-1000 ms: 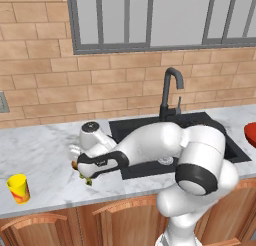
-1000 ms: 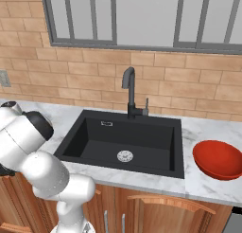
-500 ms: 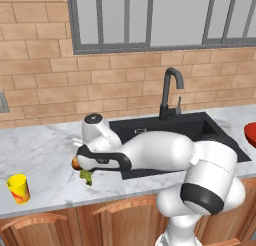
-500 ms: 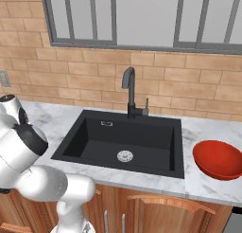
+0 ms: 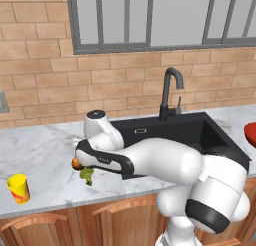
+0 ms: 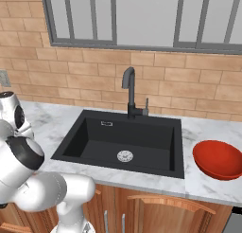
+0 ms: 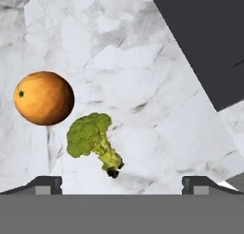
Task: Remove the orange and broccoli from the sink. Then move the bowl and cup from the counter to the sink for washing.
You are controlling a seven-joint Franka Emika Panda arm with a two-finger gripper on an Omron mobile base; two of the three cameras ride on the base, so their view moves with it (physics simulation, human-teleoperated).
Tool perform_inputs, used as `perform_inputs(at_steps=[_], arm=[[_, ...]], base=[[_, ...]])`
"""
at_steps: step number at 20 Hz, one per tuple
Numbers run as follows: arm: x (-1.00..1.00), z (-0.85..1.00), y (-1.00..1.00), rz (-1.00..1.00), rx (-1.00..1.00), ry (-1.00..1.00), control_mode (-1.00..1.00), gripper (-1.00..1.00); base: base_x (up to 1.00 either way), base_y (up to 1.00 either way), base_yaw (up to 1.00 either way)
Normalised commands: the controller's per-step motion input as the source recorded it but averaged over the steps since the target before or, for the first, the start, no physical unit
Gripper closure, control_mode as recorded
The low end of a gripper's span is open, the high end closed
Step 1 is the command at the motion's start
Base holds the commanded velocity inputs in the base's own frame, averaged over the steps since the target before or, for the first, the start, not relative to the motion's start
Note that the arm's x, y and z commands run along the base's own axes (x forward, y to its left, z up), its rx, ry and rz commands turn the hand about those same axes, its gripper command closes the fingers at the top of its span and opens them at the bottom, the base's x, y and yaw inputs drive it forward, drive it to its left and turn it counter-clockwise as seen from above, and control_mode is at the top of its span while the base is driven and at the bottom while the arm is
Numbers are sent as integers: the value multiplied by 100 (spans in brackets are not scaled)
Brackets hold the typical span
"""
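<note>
The orange (image 7: 44, 98) and the broccoli (image 7: 93, 139) lie side by side on the marble counter, left of the black sink (image 7: 205, 38). My gripper (image 7: 123, 185) hovers open just above them, nothing between its fingers. From the left base view, the orange (image 5: 76, 163) and broccoli (image 5: 87, 175) peek out under the hand, beside the sink (image 5: 150, 130). The yellow cup (image 5: 18, 188) stands near the counter's front edge, far left. The red bowl (image 6: 218, 158) rests on the counter right of the sink (image 6: 94, 132).
A dark curved faucet (image 5: 169, 92) rises behind the basin. The brick wall and a window run along the back. My white arm stretches across the sink's front left corner. A wall outlet (image 5: 3, 102) sits at far left.
The hand has lifted a little off the counter and the arm's elbow has swung forward. Orange and broccoli stay where they lay. The jaws remain open.
</note>
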Motion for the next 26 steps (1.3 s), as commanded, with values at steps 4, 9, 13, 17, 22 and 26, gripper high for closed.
perform_inputs(at_steps=[4,9,13,17,22,26], arm=[[-25,12,23,43,0,1,-100,-100],[-21,17,27,45,0,0,-100,-100],[-18,13,36,30,0,-2,-100,-100],[-16,13,36,17,0,-10,-100,-100],[-15,13,36,5,0,-14,-100,-100],[-5,20,36,0,0,-16,-100,-100]], base=[[0,0,0],[0,0,0],[0,0,0],[0,0,0],[0,0,0],[0,0,0]])
